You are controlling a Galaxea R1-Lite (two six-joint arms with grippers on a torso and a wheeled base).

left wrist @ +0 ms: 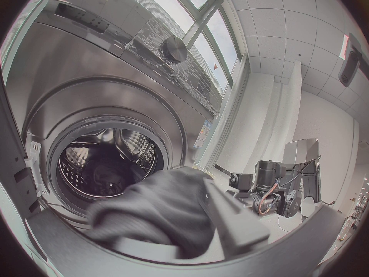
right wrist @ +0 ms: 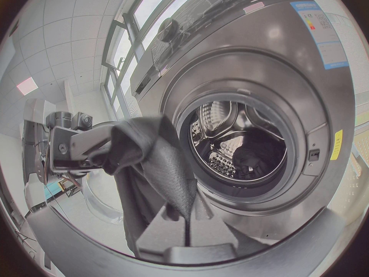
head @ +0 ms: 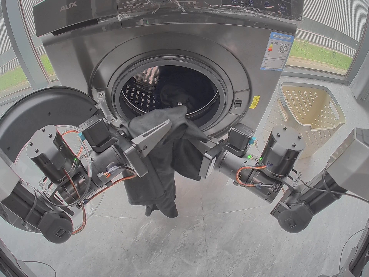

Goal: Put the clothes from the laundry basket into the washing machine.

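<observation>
Head looks down, wrists close, drum (head: 169, 93) shared

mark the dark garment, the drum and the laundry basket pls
dark garment (head: 165, 166): head view, on the lower hanging fold.
drum (head: 140, 95): head view, on the perforated left wall.
laundry basket (head: 307, 108): head view, on the perforated inner wall.

Washing machine (head: 215, 39), placed from its door ring (head: 226, 82) — upper left, pale brand lettering (head: 68, 7); upper right, a blue-edged printed label (head: 277, 50); right, a yellow sticker (head: 254, 102).
</observation>
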